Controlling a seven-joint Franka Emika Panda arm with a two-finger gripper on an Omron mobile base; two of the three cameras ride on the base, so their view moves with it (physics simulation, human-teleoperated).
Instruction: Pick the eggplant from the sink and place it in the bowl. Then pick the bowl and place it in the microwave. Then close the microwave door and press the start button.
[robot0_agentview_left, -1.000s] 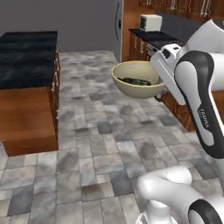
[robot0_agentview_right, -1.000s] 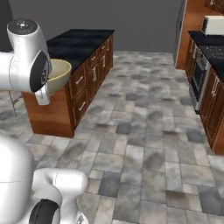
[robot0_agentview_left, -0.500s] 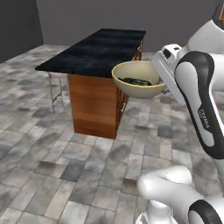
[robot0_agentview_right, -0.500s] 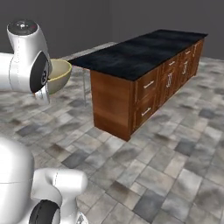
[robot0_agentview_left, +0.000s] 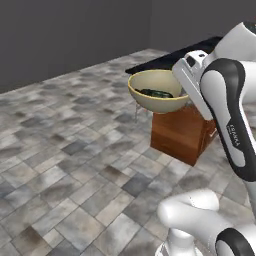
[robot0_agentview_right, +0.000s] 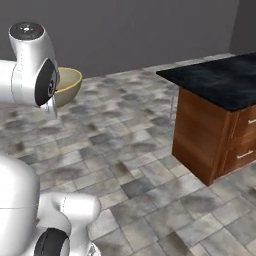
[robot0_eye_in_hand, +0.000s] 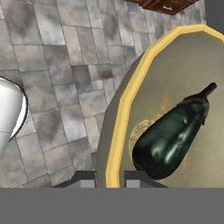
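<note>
Base has turned, island now right | gripper (robot0_eye_in_hand: 109, 177) clamped on bowl (robot0_agentview_left: 157, 91) rim | eggplant (robot0_eye_in_hand: 173, 135) inside

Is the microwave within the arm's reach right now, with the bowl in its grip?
Probably not: the gripper holds the bowl with the eggplant over open floor, beside an island; no microwave near.

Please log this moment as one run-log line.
phase: carrying | gripper: shut on bowl rim | eggplant: in bowl | microwave: not reached
</note>
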